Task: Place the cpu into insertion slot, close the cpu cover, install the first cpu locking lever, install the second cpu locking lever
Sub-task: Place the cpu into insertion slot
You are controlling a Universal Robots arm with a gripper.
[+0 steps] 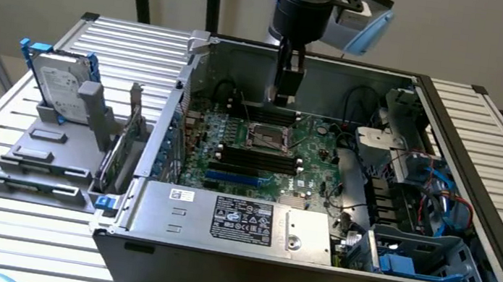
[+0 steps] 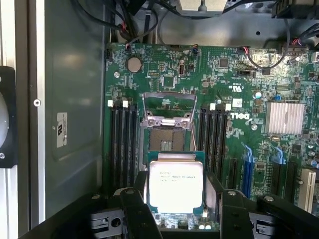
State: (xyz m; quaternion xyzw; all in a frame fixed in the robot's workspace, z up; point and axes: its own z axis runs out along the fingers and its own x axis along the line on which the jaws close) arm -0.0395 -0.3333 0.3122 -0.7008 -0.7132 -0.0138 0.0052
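Observation:
In the wrist view the cpu (image 2: 176, 185), a flat square chip with a silvery printed top, sits level between my gripper's (image 2: 177, 201) two dark fingers (image 2: 133, 209), which are shut on its edges. Just beyond it lies the insertion slot (image 2: 167, 139), a dark square socket on the green board. The cpu cover (image 2: 168, 103), a thin metal frame, is swung back and open beyond the slot. In the exterior view my gripper (image 1: 283, 100) hangs inside the computer case, a little above the insertion slot (image 1: 268, 138).
Black memory slots (image 2: 123, 142) flank the socket on both sides. A finned heatsink (image 2: 285, 118) and blue card slots (image 2: 247, 167) lie to one side. The case walls (image 1: 192, 75), a power supply (image 1: 241, 220), cables (image 1: 421, 185) and a drive stand (image 1: 63, 94) surround the board.

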